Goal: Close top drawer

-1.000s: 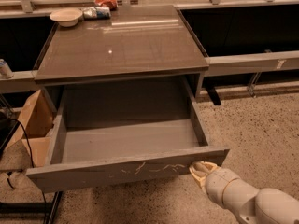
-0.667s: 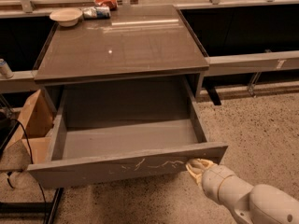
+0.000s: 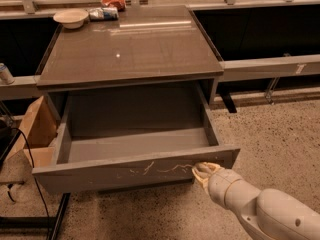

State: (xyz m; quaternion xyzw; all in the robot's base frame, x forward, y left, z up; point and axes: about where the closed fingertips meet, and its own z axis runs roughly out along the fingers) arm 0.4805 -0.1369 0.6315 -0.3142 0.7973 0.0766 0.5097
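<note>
The top drawer (image 3: 100, 176) is a wide, shallow grey drawer pulled far out of the grey cabinet, its inside bare. Its flat front panel shows pale whitish scratch marks near the middle. My gripper (image 3: 204, 171) comes in from the lower right on a white arm and its tip touches the front panel, just right of the scratches.
The grey cabinet top (image 3: 130, 44) carries a white bowl (image 3: 70, 17) and snack packets (image 3: 107, 8) at its back edge. A cardboard box (image 3: 35, 129) stands left of the drawer, with a black cable (image 3: 30, 159) on the speckled floor. Dark shelving runs behind.
The drawer front has moved back toward the cabinet a little, and my gripper has followed it up and to the left, staying against the panel.
</note>
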